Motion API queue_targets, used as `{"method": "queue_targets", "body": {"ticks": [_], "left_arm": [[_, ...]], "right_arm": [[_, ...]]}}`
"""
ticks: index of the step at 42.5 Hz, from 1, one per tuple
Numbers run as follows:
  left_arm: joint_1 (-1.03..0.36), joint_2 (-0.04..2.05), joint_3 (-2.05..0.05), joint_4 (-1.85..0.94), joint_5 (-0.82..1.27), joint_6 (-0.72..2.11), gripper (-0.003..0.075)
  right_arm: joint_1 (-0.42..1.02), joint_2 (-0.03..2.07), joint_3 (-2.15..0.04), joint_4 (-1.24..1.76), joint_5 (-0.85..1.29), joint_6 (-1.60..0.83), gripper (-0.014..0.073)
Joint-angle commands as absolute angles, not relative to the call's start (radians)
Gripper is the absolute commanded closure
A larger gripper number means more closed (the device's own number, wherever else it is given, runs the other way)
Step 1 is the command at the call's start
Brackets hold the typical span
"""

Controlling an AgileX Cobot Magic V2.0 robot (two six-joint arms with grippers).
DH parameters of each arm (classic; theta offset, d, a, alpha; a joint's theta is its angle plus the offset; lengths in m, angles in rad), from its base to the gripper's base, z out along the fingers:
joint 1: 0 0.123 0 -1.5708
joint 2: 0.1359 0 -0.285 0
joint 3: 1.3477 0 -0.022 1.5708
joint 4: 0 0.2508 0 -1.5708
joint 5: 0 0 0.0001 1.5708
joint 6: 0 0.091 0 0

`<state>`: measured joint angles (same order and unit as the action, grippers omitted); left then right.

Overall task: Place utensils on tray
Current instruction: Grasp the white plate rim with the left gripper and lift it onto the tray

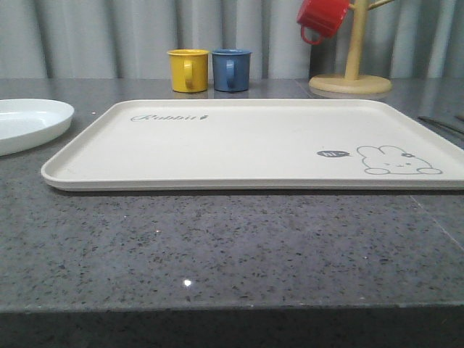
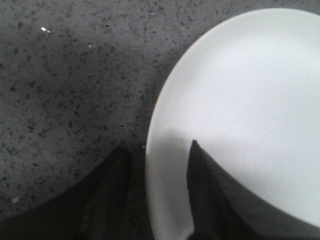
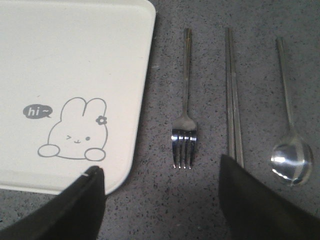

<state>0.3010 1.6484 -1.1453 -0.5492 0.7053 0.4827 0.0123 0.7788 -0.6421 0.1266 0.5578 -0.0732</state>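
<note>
Straddled by the spread left gripper (image 2: pixel 157 200), the round white plate's (image 2: pixel 240 115) rim could slip, while beside the cream rectangular tray (image 3: pixel 75 60) the slim silver fork (image 3: pixel 185 135) could be skidded by the open, empty right gripper (image 3: pixel 162 200).

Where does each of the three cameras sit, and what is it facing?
Front view: low, facing forward over the tray toward the mugs; no arm visible.
Left wrist view: above the plate, rim between the open left gripper fingers.
Right wrist view: above the fork, open right gripper.
Shared: plate with left, tray with right.
</note>
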Motion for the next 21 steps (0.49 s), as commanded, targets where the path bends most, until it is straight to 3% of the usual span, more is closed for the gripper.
{"method": "queue_targets", "body": {"ticks": [1,8,21], "left_arm": [[0.295,1.617,-1.175,-0.580,0.694,0.486,0.0567],[0.295,1.608,-1.202,-0.576,0.741,0.486,0.0737],[0.251,1.526,-1.316,-0.650,0.896,0.493,0.0741]], "right_arm": [[0.008,0.779,-0.677,0.124,0.490,-0.082,0.0081],[0.008,0.779,-0.677,0.124,0.490,-0.082,0.0081],[0.008,0.779,-0.677,0.124,0.490,-0.082,0.0081]]}}
